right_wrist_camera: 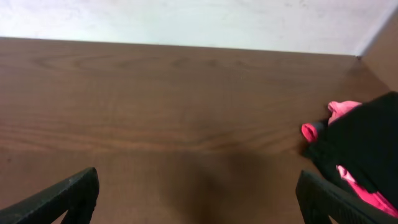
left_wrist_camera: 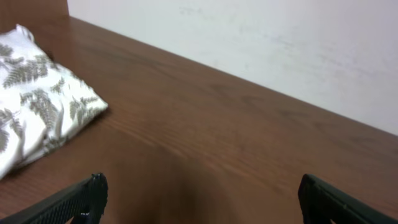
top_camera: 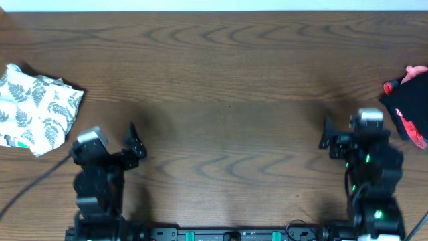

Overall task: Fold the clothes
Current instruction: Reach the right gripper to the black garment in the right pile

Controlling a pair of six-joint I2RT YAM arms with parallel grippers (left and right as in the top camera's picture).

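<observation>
left gripper (top_camera: 136, 142) and right gripper (top_camera: 328, 134) hang spread, empty, over the table (top_camera: 227, 80), midway front to back; fern-print garment (top_camera: 37, 107) at left edge, black-pink garment (top_camera: 411, 100) at right; best drag one to the centre and flatten first

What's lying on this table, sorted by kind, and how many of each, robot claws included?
White fern-print cloth: 1
Black heap with pink trim: 1 (separate pieces inside it cannot be told apart)
Open robot grippers: 2, the left gripper and the right gripper
Total: 4
</observation>
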